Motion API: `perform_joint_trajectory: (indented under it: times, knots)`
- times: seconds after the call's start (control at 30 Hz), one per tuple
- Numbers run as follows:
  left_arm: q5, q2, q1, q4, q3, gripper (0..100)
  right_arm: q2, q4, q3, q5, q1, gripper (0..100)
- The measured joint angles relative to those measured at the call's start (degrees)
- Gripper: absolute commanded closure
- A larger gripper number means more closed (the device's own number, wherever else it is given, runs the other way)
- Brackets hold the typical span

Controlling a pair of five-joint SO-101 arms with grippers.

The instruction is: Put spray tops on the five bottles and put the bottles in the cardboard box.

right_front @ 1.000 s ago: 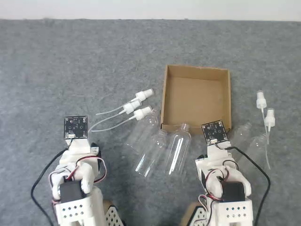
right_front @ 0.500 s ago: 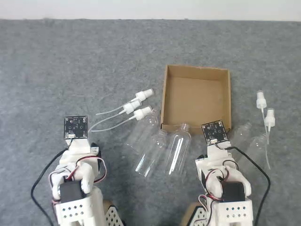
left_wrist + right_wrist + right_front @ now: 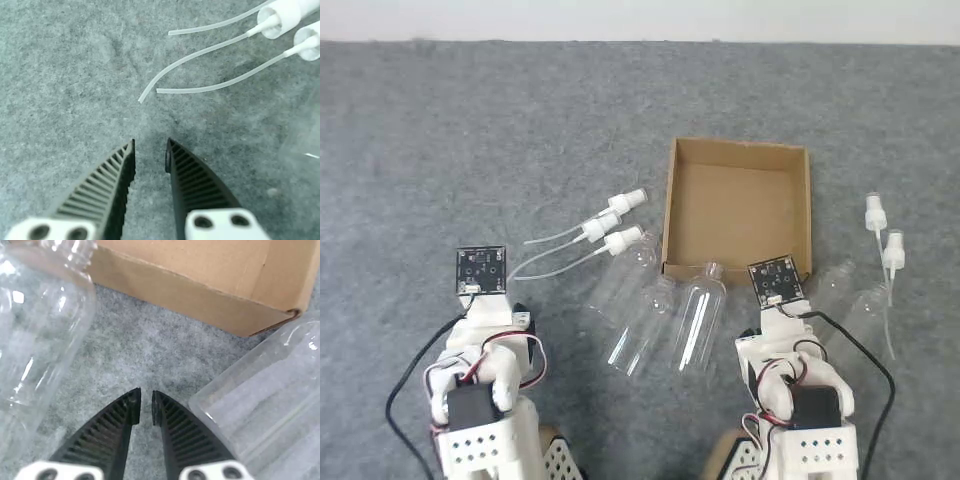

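Note:
The open cardboard box (image 3: 737, 210) sits at centre right of the grey carpet. Three clear capless bottles (image 3: 698, 318) lie just in front and left of it, two more (image 3: 850, 295) to its right. Three white spray tops (image 3: 615, 222) with long tubes lie left of the box, two (image 3: 885, 238) at the far right. My left gripper (image 3: 150, 146) hovers part open over bare carpet, short of the tube ends (image 3: 200, 90). My right gripper (image 3: 145, 394) is shut and holds nothing, low between a bottle (image 3: 40, 325) and another bottle (image 3: 265, 400), facing the box wall (image 3: 190, 290).
Both arms are folded back at the near edge, the left arm (image 3: 480, 350) and the right arm (image 3: 790, 380). Grey carpet stretches open to the left and beyond the box. A pale wall strip runs along the far edge.

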Motion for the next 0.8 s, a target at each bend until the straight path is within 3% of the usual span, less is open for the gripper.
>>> perform_joint_trajectory:
  times: [0.3,0.67,0.8]
  knots:
    - [0.0,0.0,0.0,0.0,0.0,91,0.0,0.2,-1.4,0.4,0.1,98.8]
    - [0.0,0.0,0.0,0.0,0.0,91,-0.2,-5.7,-14.1,11.5,0.1,98.7]
    - [0.0,0.0,0.0,0.0,0.0,91,-0.8,-2.9,-23.3,11.8,1.1,92.0]
